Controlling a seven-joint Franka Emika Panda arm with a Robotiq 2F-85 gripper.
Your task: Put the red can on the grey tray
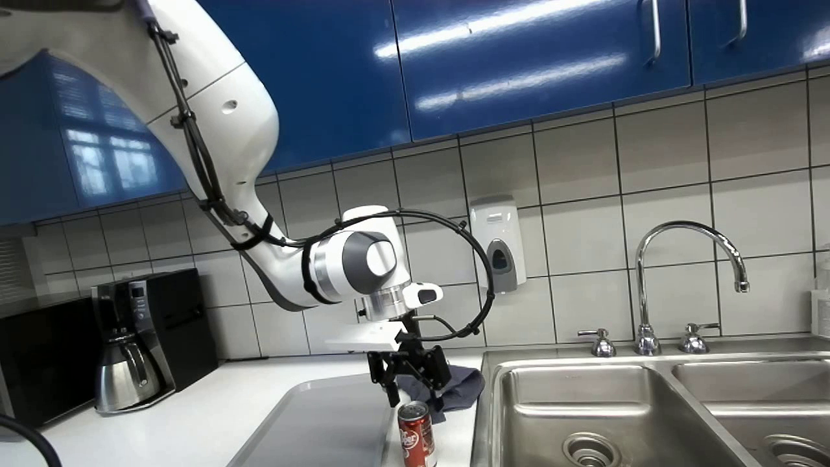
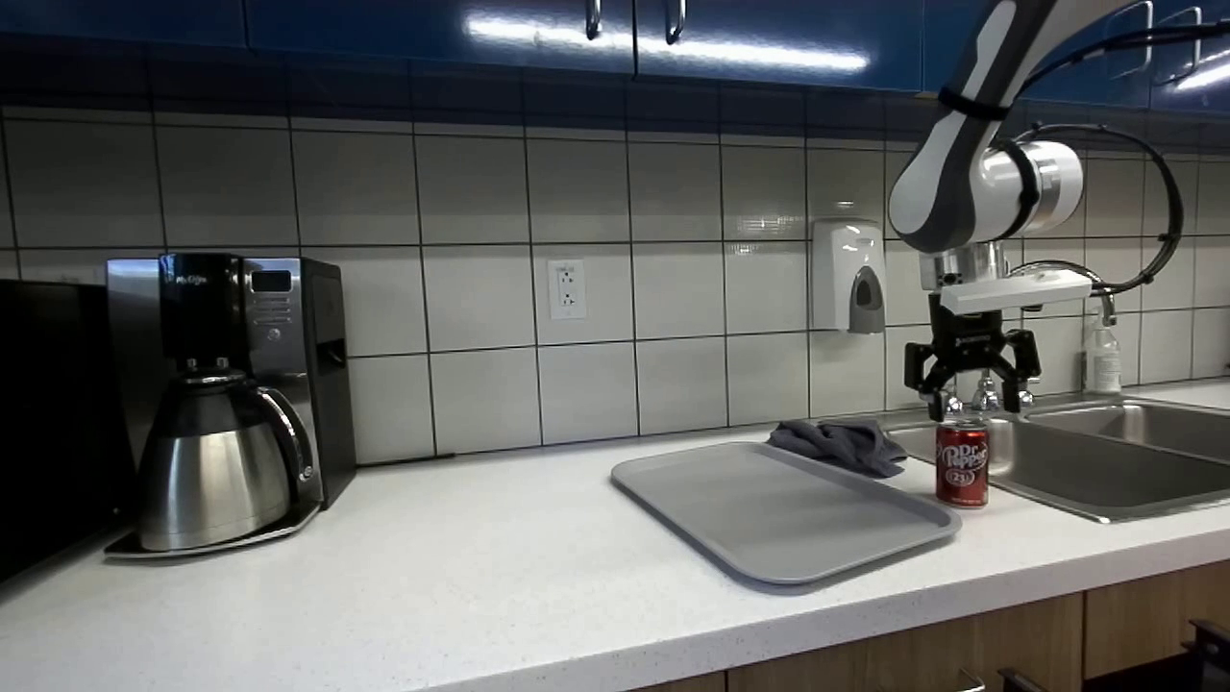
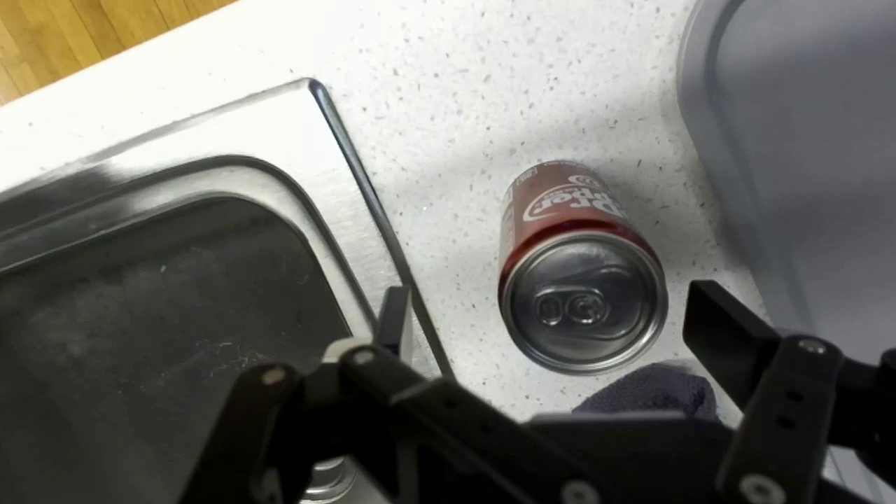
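Note:
The red can stands upright on the white counter between the grey tray and the sink. It also shows in an exterior view with its Dr Pepper label, and in the wrist view, where its top faces the camera. The grey tray lies flat beside the can; it also shows in an exterior view and at the right of the wrist view. My gripper is open and empty, pointing down just above the can. In the wrist view the fingers are apart on either side of the can's top.
A dark cloth lies at the tray's back corner, behind the can. The steel sink is close on the can's other side. A faucet, a soap dispenser and a coffee maker stand around the counter.

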